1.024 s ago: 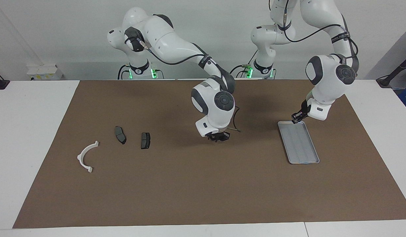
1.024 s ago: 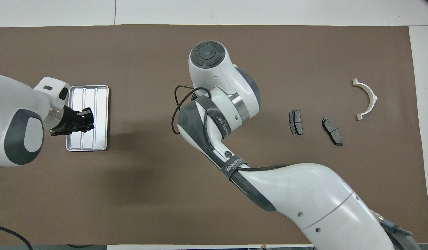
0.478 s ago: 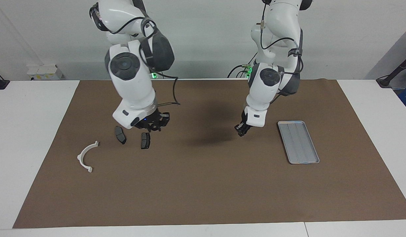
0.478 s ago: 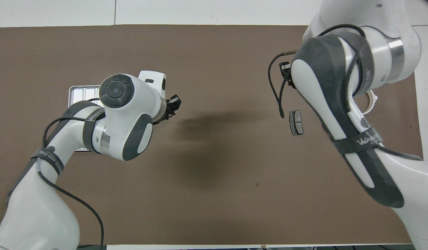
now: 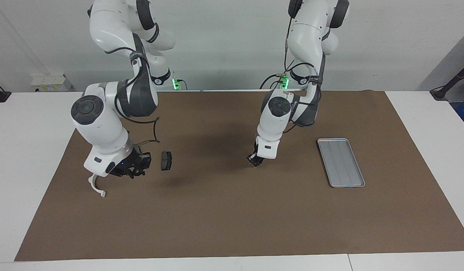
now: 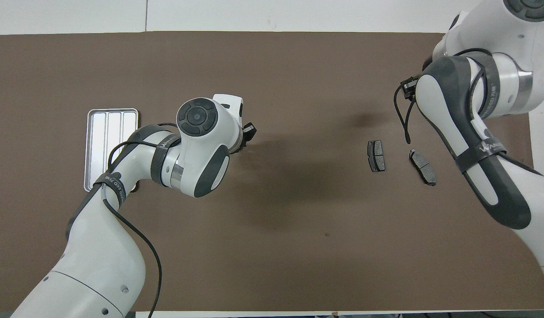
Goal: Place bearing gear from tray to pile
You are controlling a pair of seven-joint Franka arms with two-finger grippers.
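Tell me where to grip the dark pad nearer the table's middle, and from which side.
Come straight down and pinch the dark pad across its narrow width, at mid-length, on its two long edges. It lies flat on the brown mat, long axis running toward and away from the robots, so probably only the thin edges offer purchase.

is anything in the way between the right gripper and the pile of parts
Nothing visible does. The right gripper hangs well above the pile, near the white bracket and a dark brake pad. No bearing gear shows on the tray or on the mat.
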